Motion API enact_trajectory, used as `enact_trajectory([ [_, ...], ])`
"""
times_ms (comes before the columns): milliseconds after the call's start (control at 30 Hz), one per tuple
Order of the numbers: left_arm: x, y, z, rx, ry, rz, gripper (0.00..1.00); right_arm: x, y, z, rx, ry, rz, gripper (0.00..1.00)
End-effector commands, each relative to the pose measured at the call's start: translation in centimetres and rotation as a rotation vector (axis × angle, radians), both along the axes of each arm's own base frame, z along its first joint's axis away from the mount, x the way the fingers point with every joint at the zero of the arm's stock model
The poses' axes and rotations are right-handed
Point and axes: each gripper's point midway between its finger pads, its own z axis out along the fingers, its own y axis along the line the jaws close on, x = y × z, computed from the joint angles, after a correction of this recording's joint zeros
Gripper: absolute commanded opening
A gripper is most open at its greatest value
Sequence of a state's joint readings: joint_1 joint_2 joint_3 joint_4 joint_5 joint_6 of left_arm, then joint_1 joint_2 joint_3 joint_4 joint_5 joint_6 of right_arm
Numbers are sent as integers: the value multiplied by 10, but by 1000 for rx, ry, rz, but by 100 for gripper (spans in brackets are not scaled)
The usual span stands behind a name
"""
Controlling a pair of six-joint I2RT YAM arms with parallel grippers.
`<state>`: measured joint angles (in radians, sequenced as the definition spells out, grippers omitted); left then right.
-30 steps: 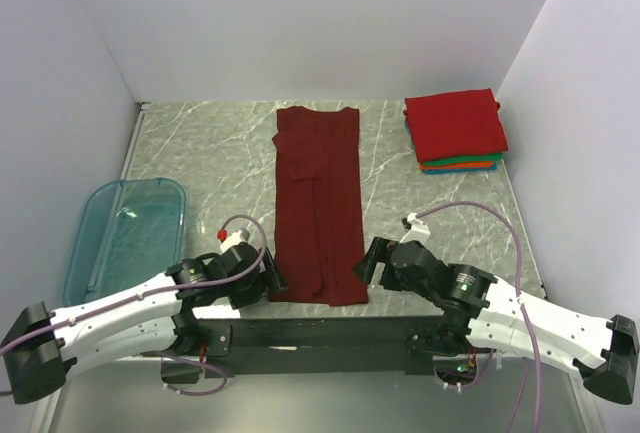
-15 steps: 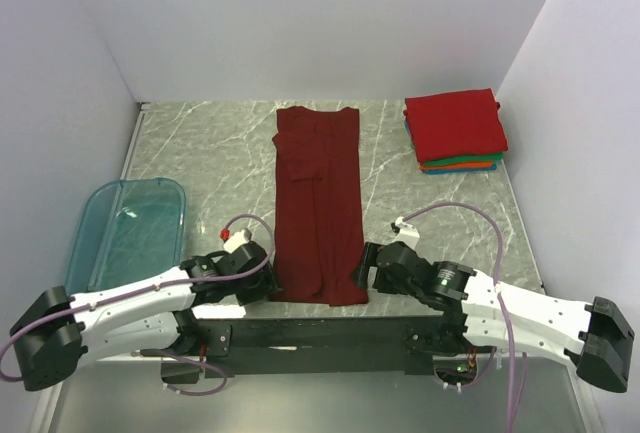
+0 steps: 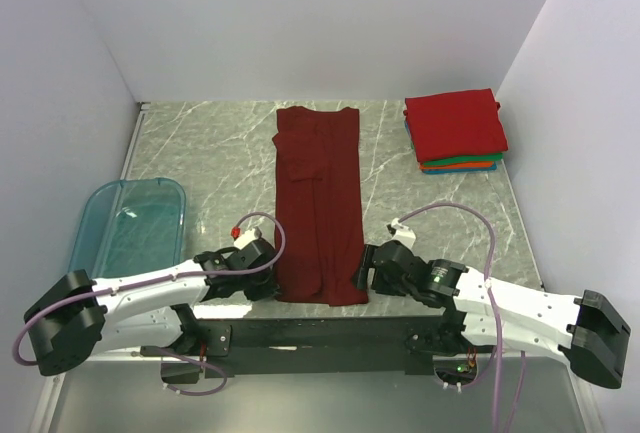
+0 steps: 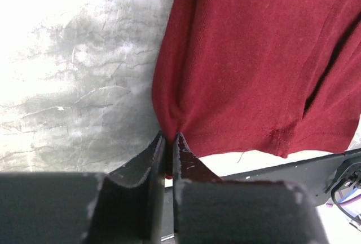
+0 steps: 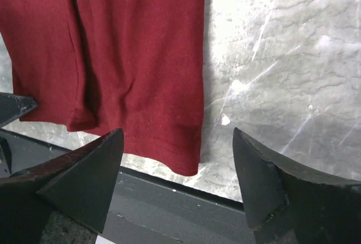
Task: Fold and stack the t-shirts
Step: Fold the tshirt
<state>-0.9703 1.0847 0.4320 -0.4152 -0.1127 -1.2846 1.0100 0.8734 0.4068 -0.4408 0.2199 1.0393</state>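
A maroon shirt (image 3: pixel 318 203) lies flat down the middle of the counter (image 3: pixel 200 153) in the overhead view, with the folded stack (image 3: pixel 455 128) at upper right. The left end effector (image 4: pixel 167 142) is clenched on the shirt's lower-left corner, while the right end effector (image 5: pixel 177 137) is spread wide over the lower-right corner, gripping nothing. The right one should probably close on that corner first, then both lift together and level for an even fold.
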Motion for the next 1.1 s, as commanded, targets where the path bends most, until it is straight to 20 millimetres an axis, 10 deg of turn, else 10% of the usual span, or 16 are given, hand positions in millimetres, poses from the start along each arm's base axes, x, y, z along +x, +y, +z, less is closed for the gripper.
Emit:
enact_trajectory([
  [0,-4,1,2,-1,9,-9,10,1,6,0,39,-2,2,83],
  [500,-15,2,1,-56,43,9,1,-33,16,-30,62,180,102,51],
  [733,-19,0,4,-106,47,16,1,-42,23,-26,104,209,146,14],
  [1067,-15,-5,25,-186,-10,4,1,-35,34,-1,178,127,185,2],
])
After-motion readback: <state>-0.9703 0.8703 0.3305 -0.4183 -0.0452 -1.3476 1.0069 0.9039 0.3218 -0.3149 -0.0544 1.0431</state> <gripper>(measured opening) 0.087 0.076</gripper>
